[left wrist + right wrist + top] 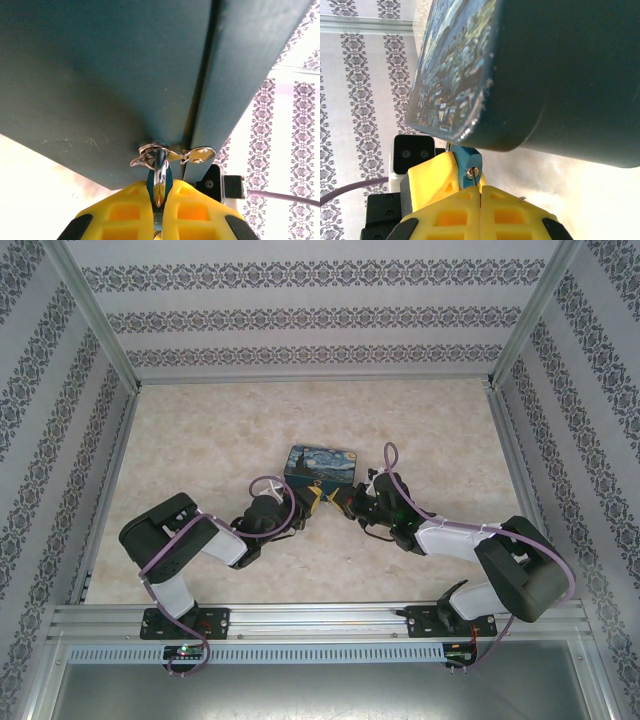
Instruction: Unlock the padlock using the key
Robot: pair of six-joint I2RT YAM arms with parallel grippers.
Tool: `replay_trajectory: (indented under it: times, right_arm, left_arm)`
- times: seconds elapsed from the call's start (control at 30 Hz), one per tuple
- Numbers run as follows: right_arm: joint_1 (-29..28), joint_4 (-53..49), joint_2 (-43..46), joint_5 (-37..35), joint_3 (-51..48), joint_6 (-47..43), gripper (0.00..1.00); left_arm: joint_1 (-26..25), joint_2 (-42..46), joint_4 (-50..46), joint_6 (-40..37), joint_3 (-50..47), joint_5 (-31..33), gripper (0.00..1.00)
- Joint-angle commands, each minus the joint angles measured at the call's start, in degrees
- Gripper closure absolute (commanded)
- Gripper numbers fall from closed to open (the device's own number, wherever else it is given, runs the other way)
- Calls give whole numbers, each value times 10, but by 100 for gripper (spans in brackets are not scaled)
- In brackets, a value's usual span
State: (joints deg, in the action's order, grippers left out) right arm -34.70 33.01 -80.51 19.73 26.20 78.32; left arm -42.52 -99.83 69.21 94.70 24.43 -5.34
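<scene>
The blue padlock [159, 181] is clamped between my left gripper's [160, 194] yellow fingers. Its silvery shackle [160, 167] passes through the metal hasp [172, 154] on the dark teal box [100, 75]. In the right wrist view the padlock's [466, 161] keyhole end faces my right gripper [480, 192]. That gripper is shut on the thin metal key [476, 181], whose tip sits in the keyhole. In the top view the left gripper [308, 502] and right gripper [346, 502] meet nose to nose just in front of the box [320, 462].
The painted night-sky lid of the box [450, 65] looms close above both grippers. The left gripper's finger [432, 175] and camera [411, 155] sit right beside the padlock. Patterned walls [310, 315] and aluminium rails [300, 618] enclose the marbled table [200, 440].
</scene>
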Motion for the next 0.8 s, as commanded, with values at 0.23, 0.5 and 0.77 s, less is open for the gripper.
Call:
replay_trajectory:
  times: [0.23,0.5,0.77]
  right_arm:
    - [10,58,-15,1,8,22,100]
    - [29,77,-26,28,17,24,100]
    - [46,87,-47,50,27,22,100]
  left_arm:
    - [-35,4,85,32,44,-16,100]
    - [-50,-9,94,38,58,-19,100]
    - [-69,-31,108,46,69,-22,100]
